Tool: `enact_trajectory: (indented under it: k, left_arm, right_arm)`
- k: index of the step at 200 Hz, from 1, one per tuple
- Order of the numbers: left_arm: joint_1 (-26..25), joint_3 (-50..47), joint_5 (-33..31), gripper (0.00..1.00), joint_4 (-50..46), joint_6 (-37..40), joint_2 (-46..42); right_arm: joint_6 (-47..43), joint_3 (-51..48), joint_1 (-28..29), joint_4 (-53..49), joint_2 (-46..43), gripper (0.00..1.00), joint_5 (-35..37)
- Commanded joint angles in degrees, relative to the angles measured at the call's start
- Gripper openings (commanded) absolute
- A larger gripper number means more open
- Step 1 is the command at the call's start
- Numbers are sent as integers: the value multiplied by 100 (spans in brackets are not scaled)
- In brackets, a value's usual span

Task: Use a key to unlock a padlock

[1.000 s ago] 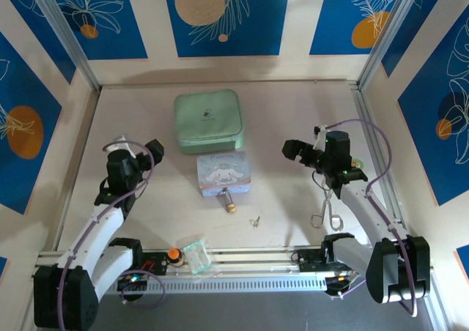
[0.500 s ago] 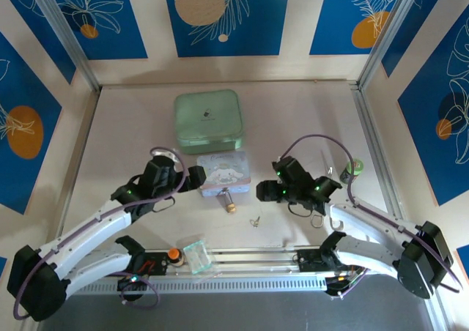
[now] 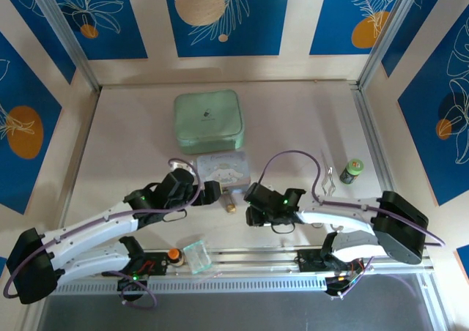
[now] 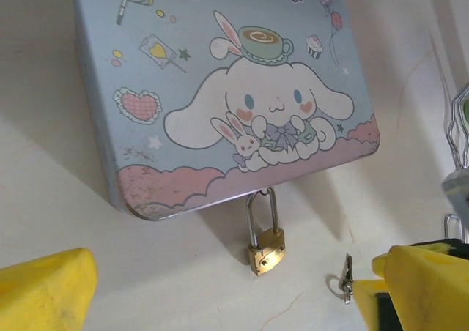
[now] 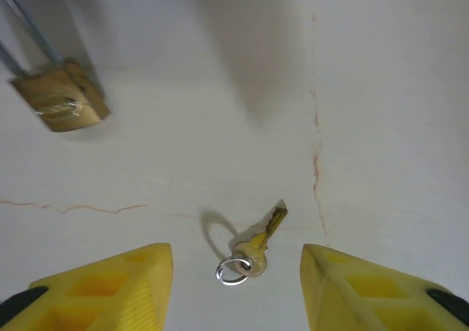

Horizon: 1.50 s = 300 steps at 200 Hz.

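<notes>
Count: one padlock (image 4: pixel 264 242), one key (image 5: pixel 254 249), two tins, two arms, all on the pale counter (image 3: pixel 132 148).

Padlock: brass body and thin silver shackle, lying flat at the near edge of the cartoon tin (image 4: pixel 220 89). The shackle's top meets the tin's rim; I cannot tell whether it touches or tucks under.

Key: small, on a wire ring, flat on the counter near the padlock but apart from it. It lies between the yellow tips of the right gripper (image 5: pixel 236 283), whose jaws are spread wide and touch nothing.

Left gripper (image 4: pixel 234 291): jaws spread wide as well, with the padlock on the counter ahead, clear of both tips.

Around:
- A square mint-green tin (image 3: pixel 208 122) sits behind the cartoon tin.
- On the right, a bent-wire tool (image 3: pixel 328 177) lies just beside a small green-capped bottle (image 3: pixel 352 171).
- By the left base are an orange-capped item (image 3: pixel 174 255) and a clear plastic piece (image 3: pixel 196 256).

In the way: the cartoon tin backs the shackle. From above, the right gripper hangs over the key.

Hard to see:
- The right wrist view cuts the padlock off at the corner, leaving the body and a sliver of shackle.
- The left wrist view shows the key edge-on, teeth unreadable.
- The keyhole cannot be made out.
</notes>
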Motion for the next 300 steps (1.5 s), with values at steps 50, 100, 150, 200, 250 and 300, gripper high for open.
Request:
enact_trajectory:
  k: [50,100,150,200,250,300]
  left_arm:
    - [-198,-43,-221,100,185,-228,-18]
    - [-211,-83,-261,100,337,-247,67]
    - [-210,-199,-366,100,429,-247,151]
    - [-215,-266,-392,100,398,-271,184]
    - [-215,-225,-368,100,428,-316,216]
    - [-248,-493,106,96,1495,-307,176]
  right_arm:
    - [504,16,375,-143,82,45,241]
    - [541,248,440,-365,484,42,465]
    - [557,227,558,-129,764,34,411]
    - [425,172,522,-41,851,21,195]
    - [77,-534,159,686,341,11,-275]
    - [-459,-1116,-174,1035,-528,3,-521]
